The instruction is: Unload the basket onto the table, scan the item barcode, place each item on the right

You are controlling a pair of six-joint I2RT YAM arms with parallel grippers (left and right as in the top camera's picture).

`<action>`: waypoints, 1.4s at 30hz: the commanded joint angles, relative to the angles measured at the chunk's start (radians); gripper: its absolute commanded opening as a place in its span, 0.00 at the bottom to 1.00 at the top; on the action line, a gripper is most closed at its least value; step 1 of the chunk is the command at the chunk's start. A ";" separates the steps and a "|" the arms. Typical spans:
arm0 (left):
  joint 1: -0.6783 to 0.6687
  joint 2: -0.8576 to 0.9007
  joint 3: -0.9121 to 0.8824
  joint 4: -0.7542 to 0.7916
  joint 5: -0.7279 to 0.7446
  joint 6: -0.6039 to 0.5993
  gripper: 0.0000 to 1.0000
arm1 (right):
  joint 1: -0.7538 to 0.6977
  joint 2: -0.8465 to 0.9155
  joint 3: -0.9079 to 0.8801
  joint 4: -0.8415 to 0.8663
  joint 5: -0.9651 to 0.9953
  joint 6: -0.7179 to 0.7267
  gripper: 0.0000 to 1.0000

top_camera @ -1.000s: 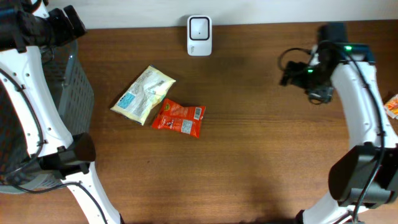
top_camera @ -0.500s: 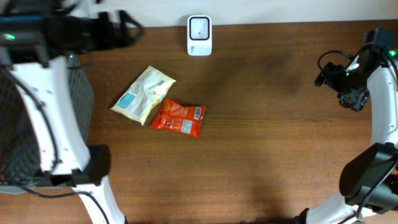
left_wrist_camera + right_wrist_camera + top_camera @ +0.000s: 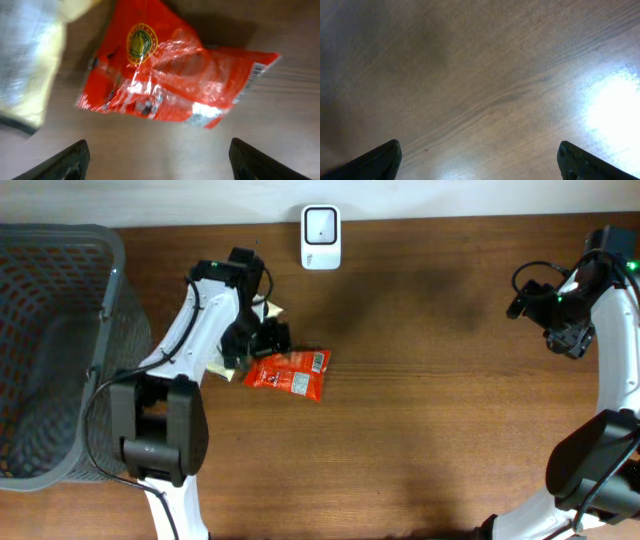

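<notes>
A red snack packet (image 3: 288, 372) lies flat on the brown table, with a barcode (image 3: 318, 361) at its right end. My left gripper (image 3: 265, 340) hovers open just above its upper left corner, partly covering a pale yellow packet (image 3: 228, 352). The left wrist view has the red packet (image 3: 170, 80) ahead of the open gripper (image 3: 160, 161), its barcode (image 3: 254, 76) at the right, nothing between the fingers (image 3: 62, 161). The white scanner (image 3: 321, 237) stands at the table's back edge. My right gripper (image 3: 545, 305) hangs open at the far right over bare wood (image 3: 480, 162).
A large grey mesh basket (image 3: 50, 350) fills the left side of the table. The yellow packet (image 3: 30, 60) touches the red one's left edge. The left arm's base (image 3: 160, 430) stands at the front left, the right arm's base (image 3: 590, 470) at the front right.
My left arm has swung from over the basket at the far left to above the two packets. The right arm drew back to the right edge, then held still.
</notes>
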 commanded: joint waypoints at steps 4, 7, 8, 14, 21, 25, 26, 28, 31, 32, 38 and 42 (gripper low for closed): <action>0.008 -0.010 -0.341 0.412 0.080 -0.231 0.84 | -0.003 -0.005 0.008 -0.003 0.010 -0.006 0.98; 0.008 -0.009 -0.369 0.569 0.069 -0.234 0.85 | -0.003 -0.005 0.008 -0.003 0.010 -0.006 0.99; 0.008 -0.009 -0.369 0.599 0.037 -0.234 0.78 | -0.003 -0.005 0.008 -0.003 0.010 -0.006 0.99; 0.008 -0.016 -0.367 0.687 -0.010 -0.232 0.00 | -0.003 -0.005 0.008 -0.003 0.010 -0.006 0.99; 0.002 -0.274 -0.279 0.702 -0.315 0.188 0.00 | -0.003 -0.005 0.008 -0.003 0.010 -0.006 0.99; -0.109 -0.312 -0.284 0.711 -0.523 0.423 0.00 | -0.003 -0.005 0.008 -0.003 0.010 -0.006 0.99; -0.145 -0.312 -0.285 0.711 -0.573 0.423 0.00 | -0.003 -0.005 0.008 -0.003 0.010 -0.006 0.99; -0.238 -0.298 -0.287 0.704 -0.644 0.426 0.00 | -0.003 -0.005 0.008 -0.003 0.010 -0.006 0.99; -0.333 -0.209 -0.288 0.718 -0.966 0.415 0.00 | -0.003 -0.005 0.008 -0.003 0.010 -0.006 0.99; -0.336 -0.186 -0.287 0.737 -1.068 0.409 0.00 | -0.003 -0.005 0.008 -0.003 0.009 -0.006 0.99; -0.266 -0.166 -0.289 0.741 -1.012 0.352 0.00 | -0.003 -0.005 0.008 -0.003 0.010 -0.006 0.99; -0.355 -0.137 -0.304 0.687 -0.781 0.282 0.00 | -0.003 -0.005 0.008 -0.003 0.010 -0.006 0.99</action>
